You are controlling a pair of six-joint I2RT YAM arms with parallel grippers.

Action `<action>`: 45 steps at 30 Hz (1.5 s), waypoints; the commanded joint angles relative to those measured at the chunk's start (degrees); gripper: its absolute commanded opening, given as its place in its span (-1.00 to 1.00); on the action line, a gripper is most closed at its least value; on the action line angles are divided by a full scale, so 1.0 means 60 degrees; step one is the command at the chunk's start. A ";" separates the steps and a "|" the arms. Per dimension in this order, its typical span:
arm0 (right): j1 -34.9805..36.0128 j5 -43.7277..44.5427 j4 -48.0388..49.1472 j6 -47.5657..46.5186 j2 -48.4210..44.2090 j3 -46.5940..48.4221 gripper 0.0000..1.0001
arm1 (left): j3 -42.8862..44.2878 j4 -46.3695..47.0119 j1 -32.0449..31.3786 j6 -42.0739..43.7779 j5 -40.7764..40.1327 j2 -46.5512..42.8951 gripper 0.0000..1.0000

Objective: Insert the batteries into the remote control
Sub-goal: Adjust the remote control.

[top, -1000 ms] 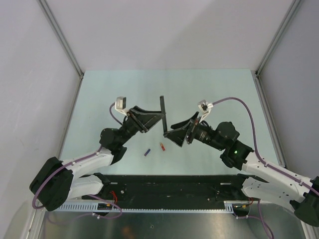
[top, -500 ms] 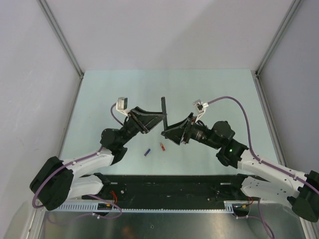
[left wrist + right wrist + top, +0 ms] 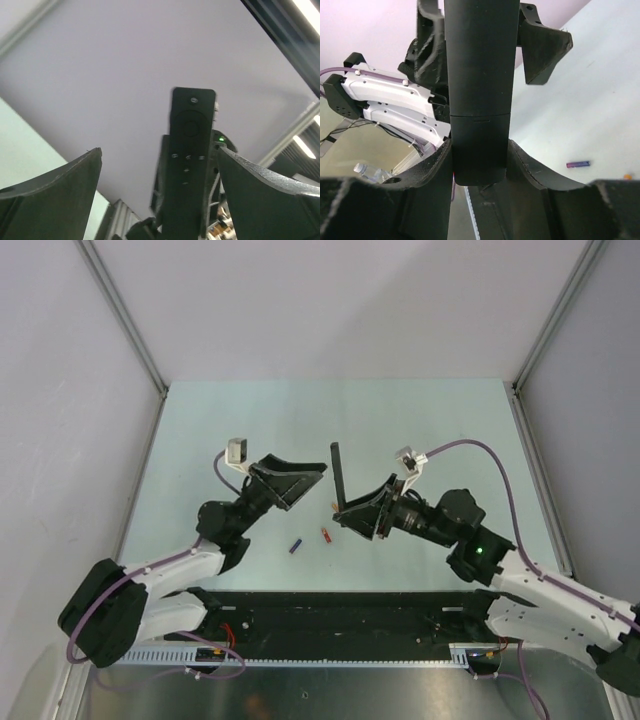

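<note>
Overhead and wrist views of a two-arm cell. At the near edge a black base strip (image 3: 340,612) carries both arms; beyond it lies a pale green tabletop (image 3: 250,420), closed on three sides by plain grey walls (image 3: 330,310) set in aluminium posts (image 3: 122,318). Two loose cells lie on the tabletop just ahead of the bases, near each other but apart: a blue-purple battery (image 3: 295,546) to the left and an orange-red battery (image 3: 325,534) to the right, both lying flat. Above and beyond them the right gripper (image 3: 348,512) is clamped on the near end of the remote control (image 3: 337,475); in the right wrist view its two fingers (image 3: 432,172) press against the remote's opposite long edges, with no gap on either side. The left gripper (image 3: 305,483) stands with its jaws spread wide and grips nothing; in the left wrist view the fingers (image 3: 55,185) flank the remote with clear space on both sides, and in the overhead view the fingertips are just beside the bar without touching it. The remote is held clear of the tabletop, between the two grippers. Its long axis runs from the right gripper's clamp away toward the far wall, free end farthest out. The button face is turned to the left wrist camera, and the plain back, crossed by one seam, to the right wrist camera.
</note>
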 commanded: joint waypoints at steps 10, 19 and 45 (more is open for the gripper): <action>0.0652 0.6254 -0.7870 -0.2115 -0.0469 0.2584 -0.31 | 0.2311 -1.0556 0.0600 0.3950 -0.2003 -0.2625 1.00; 0.1443 0.7897 -0.8432 -0.2100 0.0162 0.2730 -0.30 | 0.1263 -1.0170 0.0159 0.3091 -0.2189 -0.3226 0.99; 0.2469 0.7678 -0.7802 -0.1573 0.1685 0.3111 -0.24 | 0.2915 -0.9740 -0.2360 0.3574 -0.3194 -0.0399 0.82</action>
